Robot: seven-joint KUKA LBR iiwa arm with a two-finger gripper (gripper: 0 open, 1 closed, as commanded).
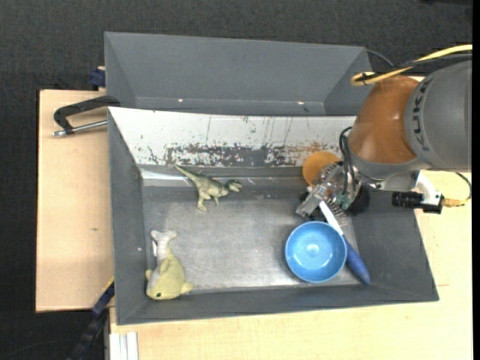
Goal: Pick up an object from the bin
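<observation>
Near the bin's (pixel 124 223) right wall, my gripper (pixel 328 194) hangs over the white end of a blue-handled brush (pixel 355 265) that slants away toward the front corner beside the blue bowl (pixel 315 253); open or closed, I cannot tell.

Reaches with grey arm (pixel 450 118) over the right rim of the bin (pixel 124 216); bends down at the orange-covered wrist (pixel 382 126) above the bin's rear right corner; hangs with gripper (pixel 325 198) low, near the bin's floor, just off its rear wall.
</observation>
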